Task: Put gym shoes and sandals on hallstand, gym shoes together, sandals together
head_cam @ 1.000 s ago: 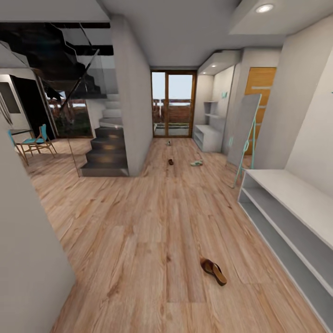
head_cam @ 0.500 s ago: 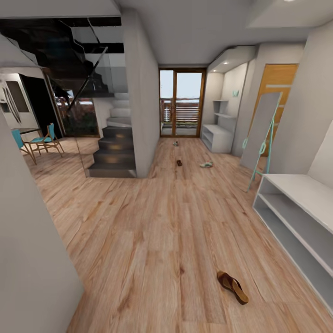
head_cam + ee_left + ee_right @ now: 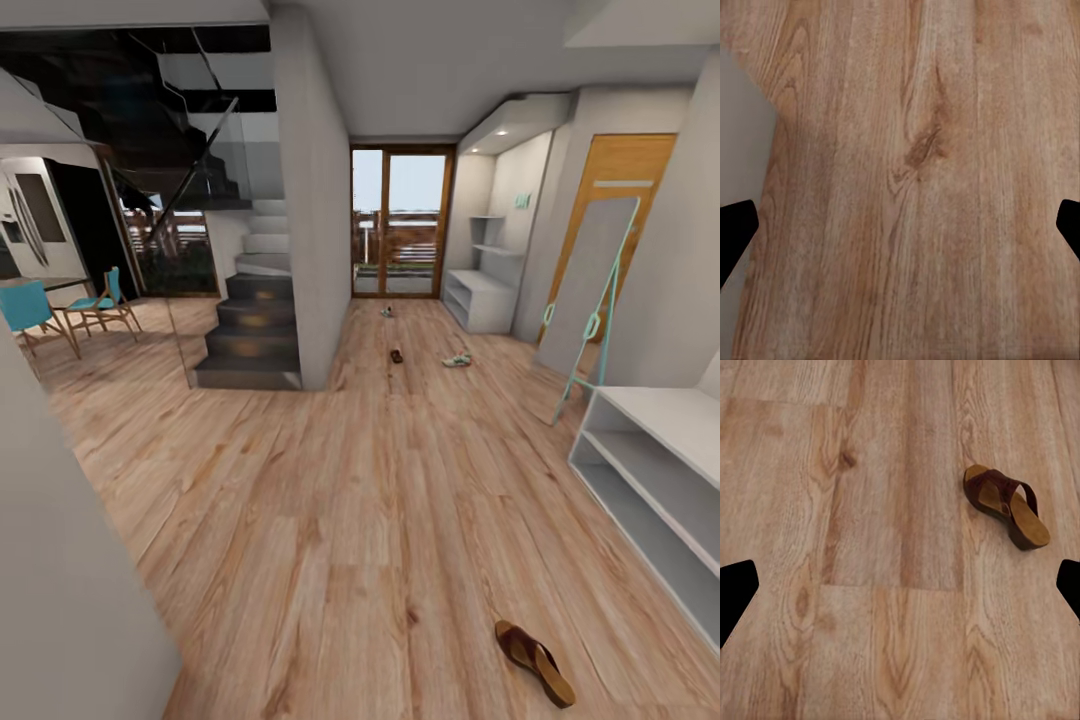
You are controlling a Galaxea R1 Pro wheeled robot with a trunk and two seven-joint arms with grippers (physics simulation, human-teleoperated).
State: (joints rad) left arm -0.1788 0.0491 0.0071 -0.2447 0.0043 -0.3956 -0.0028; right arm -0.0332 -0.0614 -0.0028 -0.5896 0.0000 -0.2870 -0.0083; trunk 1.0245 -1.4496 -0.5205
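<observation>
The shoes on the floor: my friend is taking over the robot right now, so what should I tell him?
Left gripper: open, empty, over bare floor.
Right gripper: open, empty, above the floor near the close sandal.
That sandal lies on the floor, right of centre in the head view.
Far down the corridor, three small things lie on the floor: a dark one, a pale shoe, another by the glass door.
The shoe rack stands at the far right.
Done: nothing on the rack. Left: all four.

Home corridor w/ wood plank floor (image 3: pixel 330 520): dark staircase (image 3: pixel 250 335) w/ glass rail, glazed door (image 3: pixel 400 225) at far end, built-in hallstand (image 3: pixel 485 290), leaning mirror (image 3: pixel 590 290), teal dining chairs (image 3: pixel 100 305), sandal (image 3: pixel 535 660) lay on floor
</observation>
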